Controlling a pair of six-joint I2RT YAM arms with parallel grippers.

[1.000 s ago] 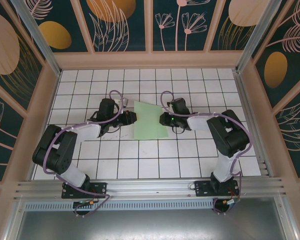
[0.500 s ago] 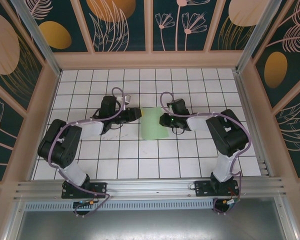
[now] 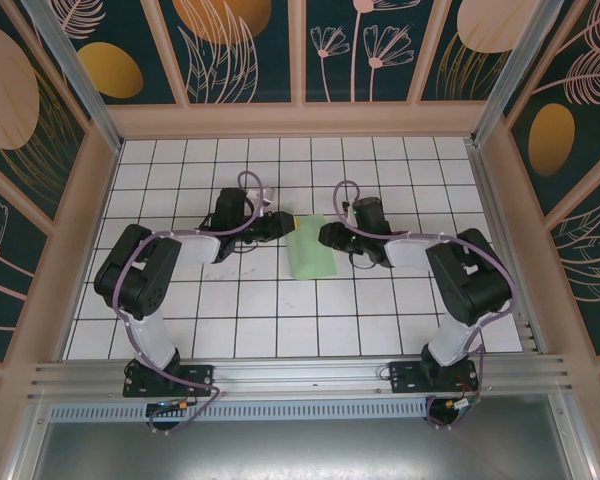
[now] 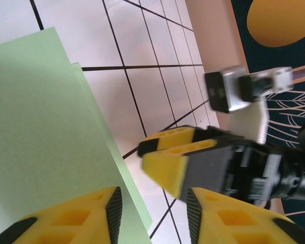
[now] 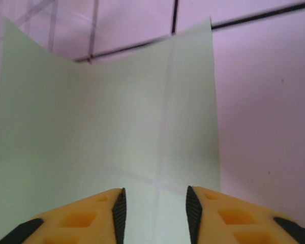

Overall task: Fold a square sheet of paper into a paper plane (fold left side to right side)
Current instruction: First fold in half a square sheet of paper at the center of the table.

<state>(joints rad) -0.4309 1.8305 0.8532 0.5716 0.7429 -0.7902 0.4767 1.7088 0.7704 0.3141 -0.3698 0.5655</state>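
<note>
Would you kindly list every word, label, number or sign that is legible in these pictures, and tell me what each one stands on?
None can be read.
The square sheet of paper is blank mint green, with only faint creases.
The wall panels bear painted leaves and flowers, no lettering.
The black arm housings show no legible marking; any label there is too small to read.

one square sheet of paper, two arms
</note>
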